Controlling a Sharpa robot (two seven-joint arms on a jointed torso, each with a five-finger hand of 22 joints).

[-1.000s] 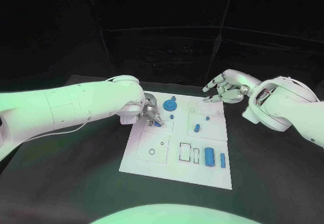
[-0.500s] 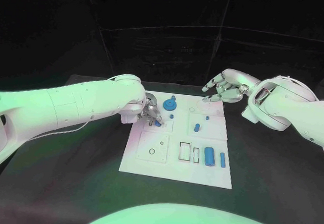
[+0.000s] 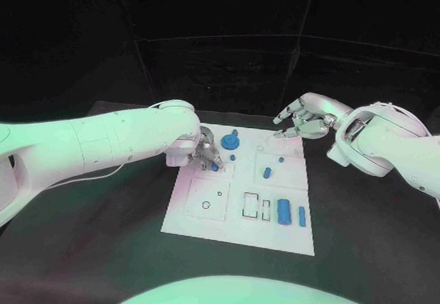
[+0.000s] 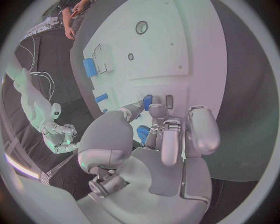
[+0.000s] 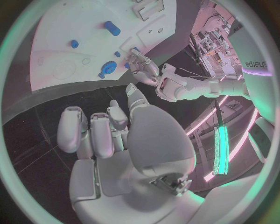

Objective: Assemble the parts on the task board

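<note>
Small blue part (image 3: 214, 167): lying at the far-left area of the task board, right at the left hand's fingertips; in the left wrist view it (image 4: 147, 102) is sitting between the thumb and a finger beside a small rectangular slot, so the pinch is probably there to steer it into that seat.
Left hand (image 3: 204, 153): reaching down onto the board with its fingers drawn together around the blue part, seemingly pinching it; the other fingers are hanging just above the plate.
Right hand (image 3: 306, 122): hovering above the board's far-right corner, fingers spread and carrying nothing, apparently waiting clear of the work.
Task board (image 3: 202, 223): lying flat in the middle of the tabletop, its recesses facing up so parts can drop in from above.
Round blue part (image 3: 229, 141): standing near the far edge of the board, just beyond the left hand.
Short blue peg (image 3: 267, 173): lying mid-board, apart from both hands.
Blue cylinders (image 3: 283, 210): resting side by side at the near-right of the board, next to outlined rectangular recesses.
Progress: judging by the open recesses, assembly is looking only partly done.
Tabletop (image 3: 96, 255): black and matte, carrying the board.
Room: dark panelled walls are closing in behind the tabletop.
</note>
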